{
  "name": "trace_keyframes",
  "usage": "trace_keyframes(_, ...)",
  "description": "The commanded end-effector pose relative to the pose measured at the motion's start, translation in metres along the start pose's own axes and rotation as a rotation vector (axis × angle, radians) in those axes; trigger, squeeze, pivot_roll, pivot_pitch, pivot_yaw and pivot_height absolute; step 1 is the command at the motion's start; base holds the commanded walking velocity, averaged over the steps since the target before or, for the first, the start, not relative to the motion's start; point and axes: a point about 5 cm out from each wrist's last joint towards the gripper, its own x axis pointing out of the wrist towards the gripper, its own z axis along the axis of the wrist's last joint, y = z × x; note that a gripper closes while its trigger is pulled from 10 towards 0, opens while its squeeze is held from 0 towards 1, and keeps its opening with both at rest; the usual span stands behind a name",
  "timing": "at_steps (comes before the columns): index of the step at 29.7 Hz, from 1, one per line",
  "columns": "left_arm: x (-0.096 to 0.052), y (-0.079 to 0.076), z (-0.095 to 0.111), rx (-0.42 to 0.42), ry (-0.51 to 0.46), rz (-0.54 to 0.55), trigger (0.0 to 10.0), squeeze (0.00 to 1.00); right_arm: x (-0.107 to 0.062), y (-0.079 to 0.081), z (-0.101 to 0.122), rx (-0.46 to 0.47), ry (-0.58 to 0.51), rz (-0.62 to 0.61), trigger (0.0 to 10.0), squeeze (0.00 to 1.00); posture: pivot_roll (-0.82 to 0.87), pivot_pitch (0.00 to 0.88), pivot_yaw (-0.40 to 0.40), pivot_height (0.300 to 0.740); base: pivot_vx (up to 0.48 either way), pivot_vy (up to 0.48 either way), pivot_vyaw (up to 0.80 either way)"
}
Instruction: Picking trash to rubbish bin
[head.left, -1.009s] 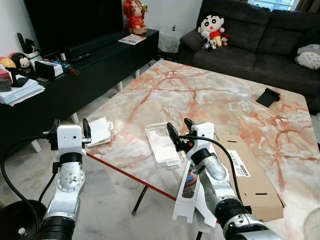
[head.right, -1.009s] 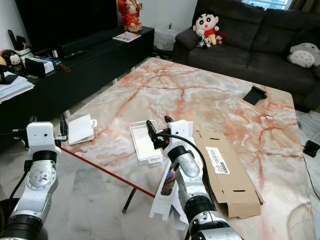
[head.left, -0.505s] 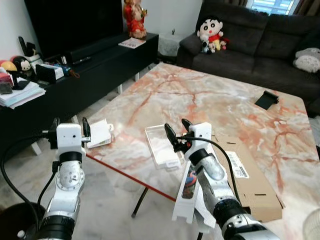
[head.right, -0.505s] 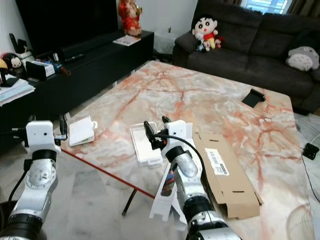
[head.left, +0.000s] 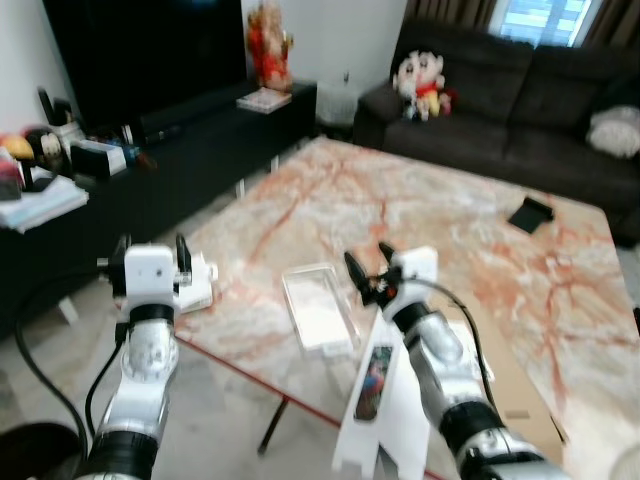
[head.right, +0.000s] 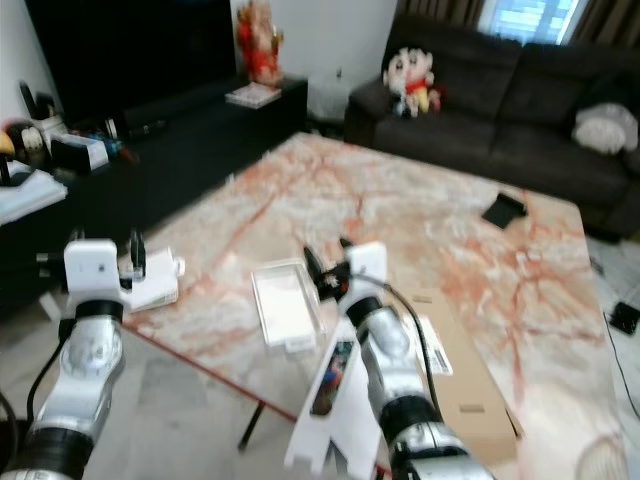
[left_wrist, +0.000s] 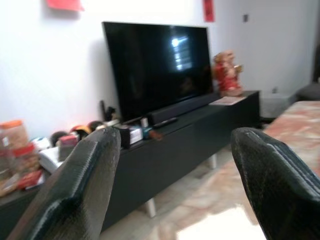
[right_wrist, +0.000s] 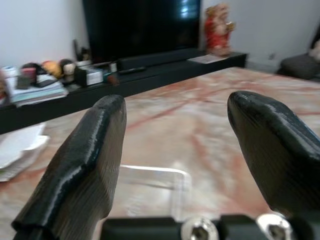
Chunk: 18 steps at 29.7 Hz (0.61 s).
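Observation:
A clear plastic tray (head.left: 320, 308) lies on the marble table (head.left: 400, 190) near its front edge. A white crumpled packet (head.left: 200, 285) sits on the table's left corner. A white printed carton (head.left: 378, 400) hangs over the front edge beside a flattened cardboard box (head.left: 505, 375). My right gripper (head.left: 368, 268) is open just right of the tray, which also appears as the clear tray (right_wrist: 150, 182) beyond its fingers (right_wrist: 85, 150). My left gripper (head.left: 152, 255) is open, off the table's left corner next to the packet. Its fingers (left_wrist: 75, 195) point toward the TV console.
A long black TV console (head.left: 150, 140) with clutter runs along the left. A dark sofa (head.left: 500, 100) with soft toys stands behind the table. A small black object (head.left: 530, 212) lies at the table's far right. Something dark and round (head.left: 25, 450) sits on the floor at the lower left.
The whole picture has shifted and blurred, so the camera moved. Both grippers stay open, and the right one sits a little further over the table beside the tray.

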Motion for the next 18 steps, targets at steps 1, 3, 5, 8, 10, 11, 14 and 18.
trace_keyframes(1,0.0015,-0.0066,0.005,-0.008,-0.018,-0.016,10.0,0.0,0.0009,-0.0045,0.0046,-0.015,-0.01,-0.004,10.0,0.0,0.06,0.004,-0.074,0.74,0.48,0.0,0.0)
trace_keyframes(3,0.0014,-0.0067,0.0051,-0.008,-0.019,-0.016,10.0,0.0,0.0009,-0.0044,0.0045,-0.015,-0.009,-0.003,10.0,0.0,0.06,0.004,-0.074,0.74,0.48,0.0,0.0)
trace_keyframes(5,0.0013,-0.0069,0.0052,-0.009,-0.02,-0.017,10.0,0.0,0.0008,-0.0043,0.0044,-0.014,-0.009,-0.002,10.0,0.0,0.06,0.004,-0.074,0.74,0.48,0.0,0.0)
trace_keyframes(8,0.0011,-0.0073,0.0054,-0.011,-0.021,-0.018,10.0,0.0,0.001,-0.0041,0.0044,-0.013,-0.008,-0.001,10.0,0.0,0.07,0.004,-0.075,0.74,0.48,0.0,0.0)
trace_keyframes(10,0.0008,-0.0078,0.0058,-0.014,-0.025,-0.022,10.0,0.0,0.0011,-0.004,0.0044,-0.011,-0.008,0.0,10.0,0.0,0.07,0.004,-0.075,0.74,0.48,0.0,0.0)
trace_keyframes(11,0.0008,-0.0078,0.0058,-0.014,-0.025,-0.022,10.0,0.0,0.0011,-0.004,0.0044,-0.011,-0.008,0.0,10.0,0.0,0.07,0.004,-0.075,0.74,0.48,0.0,0.0)
trace_keyframes(14,0.0009,-0.0077,0.0058,-0.014,-0.026,-0.022,10.0,0.0,0.0012,-0.0039,0.0044,-0.011,-0.008,0.0,10.0,0.0,0.07,0.004,-0.075,0.74,0.48,0.0,0.0)
trace_keyframes(18,0.0009,-0.0076,0.0058,-0.014,-0.026,-0.022,10.0,0.0,0.0012,-0.0037,0.0044,-0.011,-0.008,0.001,10.0,0.0,0.07,0.004,-0.075,0.74,0.48,0.0,0.0)
